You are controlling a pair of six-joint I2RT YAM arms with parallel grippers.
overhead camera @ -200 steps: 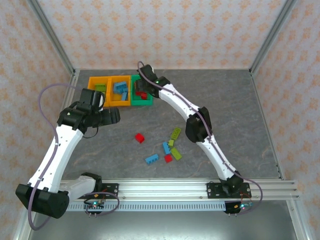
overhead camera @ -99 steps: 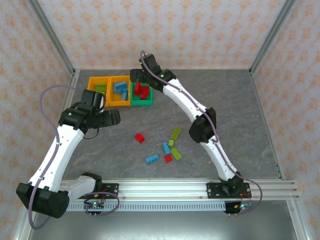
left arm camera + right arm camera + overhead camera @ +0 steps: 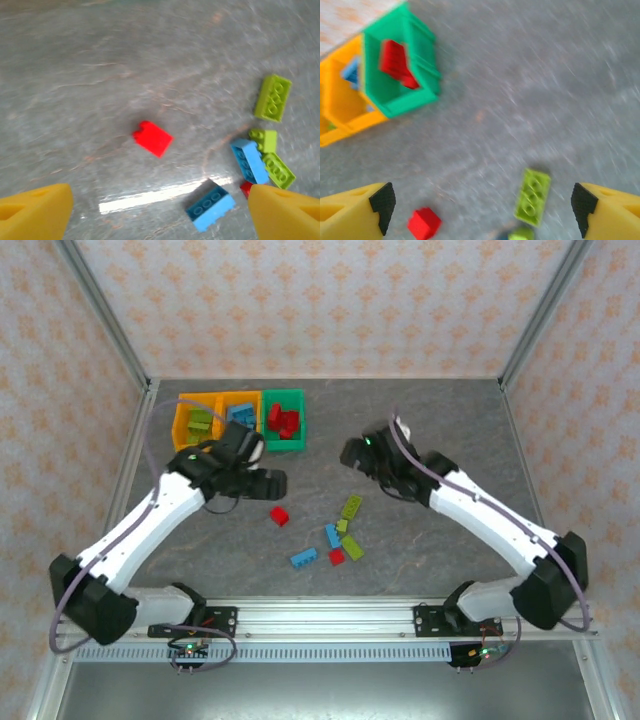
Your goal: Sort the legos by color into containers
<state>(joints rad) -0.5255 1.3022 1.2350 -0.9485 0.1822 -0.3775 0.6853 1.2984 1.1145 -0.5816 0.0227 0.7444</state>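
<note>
Plainly, the green container [image 3: 284, 393] holds red legos [image 3: 283, 421]; its orange neighbour [image 3: 240, 394], blue legos [image 3: 240, 413].

You have one red brick [image 3: 152, 138] lying flat and alone, ahead of and between the left fingers [image 3: 32, 212]; the blue and lime bricks [image 3: 250, 162] cluster just ahead of the opposite finger. Well ahead of the right fingers [image 3: 355, 210], toward their left, the green bin [image 3: 412, 100] holds red bricks [image 3: 395, 60] and touches the orange-yellow bins [image 3: 355, 122] beside it.
</note>
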